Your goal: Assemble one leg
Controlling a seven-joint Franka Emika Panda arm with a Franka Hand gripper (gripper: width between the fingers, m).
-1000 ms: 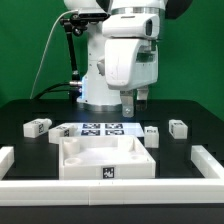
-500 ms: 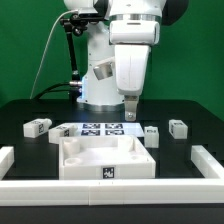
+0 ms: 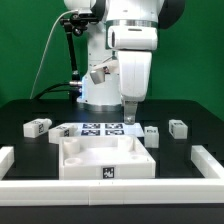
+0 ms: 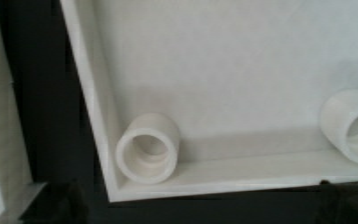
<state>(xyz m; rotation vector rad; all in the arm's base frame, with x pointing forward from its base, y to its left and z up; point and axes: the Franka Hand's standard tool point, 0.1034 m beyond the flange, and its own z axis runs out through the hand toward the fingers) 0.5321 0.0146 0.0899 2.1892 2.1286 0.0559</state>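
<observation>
Several legs, small white blocks with tags, lie on the black table: two at the exterior view's left (image 3: 38, 127) (image 3: 60, 132) and two at its right (image 3: 152, 134) (image 3: 178, 128). My gripper (image 3: 130, 110) hangs above the large white tray-like piece's right part, holding nothing. It looks open. The nearest leg lies a little to its right and lower. The wrist view shows the tray-like piece's recessed floor (image 4: 229, 70) with two round sockets (image 4: 149, 150) (image 4: 357, 125). No leg shows there.
The marker board (image 3: 98, 128) lies behind the tray-like piece. Low white walls border the table at the left (image 3: 6, 160), right (image 3: 208, 160) and front (image 3: 110, 190). The robot base stands at the back.
The wrist has turned about its vertical axis, so the hand now shows its narrow side. The gripper stays at about the same height and spot. The parts have not moved.
</observation>
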